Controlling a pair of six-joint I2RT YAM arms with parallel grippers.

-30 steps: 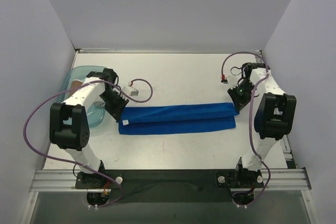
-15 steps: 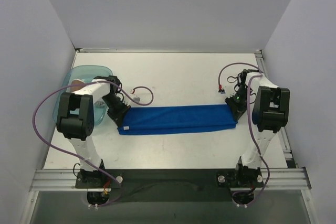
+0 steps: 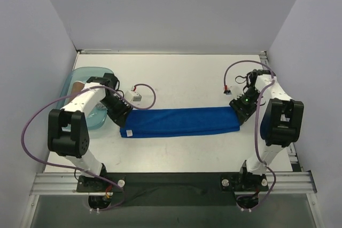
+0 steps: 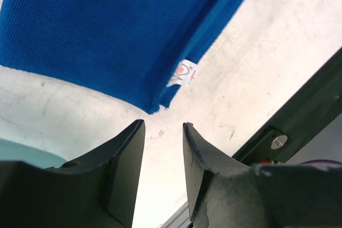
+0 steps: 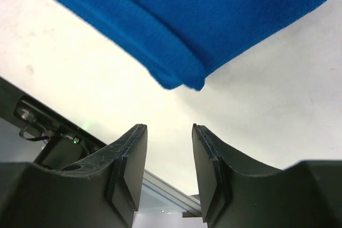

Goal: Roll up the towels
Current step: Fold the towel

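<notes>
Fold apparently done, rolling next: my left gripper (image 4: 163, 126) at the blue towel's (image 3: 181, 122) 9 o'clock end, right gripper (image 5: 169, 129) at 3 o'clock, jaws parted, empty, must regrip one end.

The blue towel (image 4: 107, 25) fills the upper left, lying flat on the pale table (image 4: 256, 62). Its folded corner ends just above the left gripper (image 4: 163, 126). A small white tag (image 4: 185, 71) with a red mark hangs out at this corner. The two dark fingers (image 4: 125, 153) stand apart with only bare table between them, not touching the cloth. A teal rim (image 4: 21, 156) shows at lower left and a dark rail (image 4: 310, 105) at right.
</notes>
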